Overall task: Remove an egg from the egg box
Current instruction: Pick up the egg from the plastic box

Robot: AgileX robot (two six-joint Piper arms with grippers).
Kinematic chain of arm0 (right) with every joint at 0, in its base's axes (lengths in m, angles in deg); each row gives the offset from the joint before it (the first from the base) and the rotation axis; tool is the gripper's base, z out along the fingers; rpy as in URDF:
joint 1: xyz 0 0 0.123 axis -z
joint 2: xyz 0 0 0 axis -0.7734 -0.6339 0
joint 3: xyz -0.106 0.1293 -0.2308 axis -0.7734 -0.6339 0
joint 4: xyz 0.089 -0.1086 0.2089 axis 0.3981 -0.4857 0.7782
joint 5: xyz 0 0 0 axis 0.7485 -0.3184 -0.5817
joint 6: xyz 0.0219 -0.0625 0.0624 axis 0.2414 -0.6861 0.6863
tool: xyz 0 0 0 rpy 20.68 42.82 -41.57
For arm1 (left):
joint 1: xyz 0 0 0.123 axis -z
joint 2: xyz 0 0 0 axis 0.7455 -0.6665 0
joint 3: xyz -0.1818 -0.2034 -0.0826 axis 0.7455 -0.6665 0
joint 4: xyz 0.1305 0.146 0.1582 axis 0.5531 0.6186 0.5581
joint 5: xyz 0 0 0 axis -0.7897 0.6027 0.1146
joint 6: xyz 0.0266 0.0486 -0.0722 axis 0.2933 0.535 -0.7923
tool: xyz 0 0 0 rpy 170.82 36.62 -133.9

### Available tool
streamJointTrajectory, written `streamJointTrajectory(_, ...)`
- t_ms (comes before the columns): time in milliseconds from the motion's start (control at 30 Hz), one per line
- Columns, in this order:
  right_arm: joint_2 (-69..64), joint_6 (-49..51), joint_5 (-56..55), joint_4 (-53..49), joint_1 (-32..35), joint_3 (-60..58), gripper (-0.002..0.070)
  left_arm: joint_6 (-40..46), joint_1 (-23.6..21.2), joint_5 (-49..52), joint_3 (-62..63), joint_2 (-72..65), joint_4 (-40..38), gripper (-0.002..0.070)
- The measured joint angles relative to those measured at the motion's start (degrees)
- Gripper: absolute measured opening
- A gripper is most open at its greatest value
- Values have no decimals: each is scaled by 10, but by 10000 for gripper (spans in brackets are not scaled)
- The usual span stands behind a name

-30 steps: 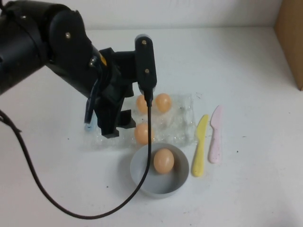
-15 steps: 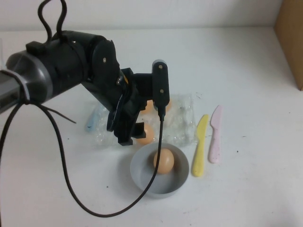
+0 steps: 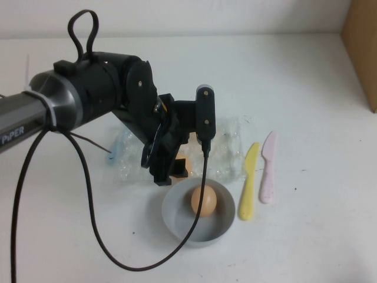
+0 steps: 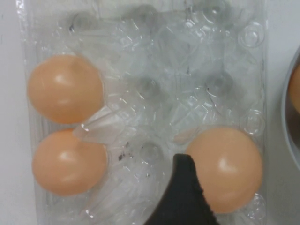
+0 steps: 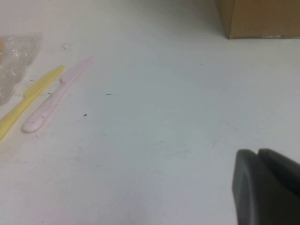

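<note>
High view: your left gripper [image 3: 168, 171] hovered over the near edge of the egg box [image 3: 227, 156], just behind the grey bowl [image 3: 174, 223], which held one egg.

Left wrist view: fingers released wide; one black fingertip [image 4: 183, 197] sat just beside the egg [image 4: 224, 168]. Risk: it could nudge the egg or crush the thin plastic.

Right wrist view: right gripper [image 5: 267, 187] was parked well away, seemingly clenched.

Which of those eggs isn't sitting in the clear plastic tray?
The egg in the grey bowl, nearest the camera. The other three sit in the tray, under the left claw.
</note>
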Motion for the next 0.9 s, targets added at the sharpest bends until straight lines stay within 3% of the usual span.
streamJointTrajectory(200, 0, 0, 0, 0, 0, 0, -17, 1, -7, -8, 0, -14, -6, 472)
streamJointTrajectory(533, 0, 0, 0, 0, 0, 0, -17, 2, -10, -19, 0, -26, -19, 370)
streamJointTrajectory(900, 0, 0, 0, 0, 0, 0, -17, 3, -10, -25, 0, -33, -21, 359)
